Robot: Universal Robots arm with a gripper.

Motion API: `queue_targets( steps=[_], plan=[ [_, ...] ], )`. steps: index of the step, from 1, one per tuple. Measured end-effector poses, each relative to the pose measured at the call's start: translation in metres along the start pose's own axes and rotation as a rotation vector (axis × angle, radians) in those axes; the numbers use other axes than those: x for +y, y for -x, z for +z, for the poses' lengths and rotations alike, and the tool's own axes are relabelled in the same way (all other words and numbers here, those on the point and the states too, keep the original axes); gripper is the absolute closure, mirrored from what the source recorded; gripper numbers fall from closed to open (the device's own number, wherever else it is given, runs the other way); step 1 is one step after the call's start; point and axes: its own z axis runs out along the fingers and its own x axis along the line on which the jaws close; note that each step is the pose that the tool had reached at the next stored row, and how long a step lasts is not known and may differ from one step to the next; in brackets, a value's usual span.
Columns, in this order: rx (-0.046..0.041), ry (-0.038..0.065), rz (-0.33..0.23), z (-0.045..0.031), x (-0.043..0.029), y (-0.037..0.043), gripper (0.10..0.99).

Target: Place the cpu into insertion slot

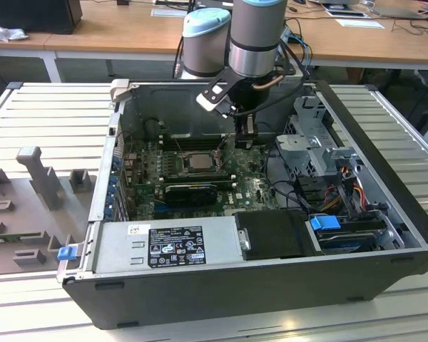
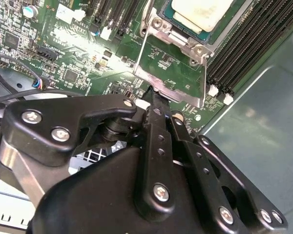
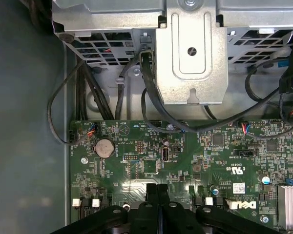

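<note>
CPU (image 1: 197, 161) is a small flat square with a pale silver top. It lies flat inside the insertion slot (image 1: 183, 166), near the middle of the green board (image 1: 253, 189) in the open computer case (image 1: 235, 292). In the second wrist view the CPU (image 2: 202, 12) looks creamy white and bright, and the shiny metal edge of the insertion slot (image 2: 161, 28) goes round it. Long black memory slots (image 2: 244, 44) run just beside the slot. A shiny metal flap (image 2: 183, 92) with a square hole sticks out from the slot, and green board shows through the hole. The gripper (image 1: 244, 142) hangs from the grey arm and points down into the case, just beside the slot on the exterior view's right. Its two black fingers (image 3: 151, 195) are pressed together with no gap between them. In the second wrist view the tip of the gripper (image 2: 154, 97) is right at the edge of the metal flap. I cannot tell if it is touching that flap. The gripper is not holding the CPU. In the first wrist view the gripper (image 3: 157, 187) is over the green board, near a round silver battery (image 3: 105, 146). A grey metal cage (image 3: 190, 48) with black wires sits past the board.
</note>
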Motion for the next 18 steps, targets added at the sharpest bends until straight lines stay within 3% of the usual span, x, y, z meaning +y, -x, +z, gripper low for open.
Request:
queue_targets(
  steps=[18],
  plan=[
    [0.0,0.0,0.0,0.0003,-0.0055,0.0001,0.98]
  ],
)
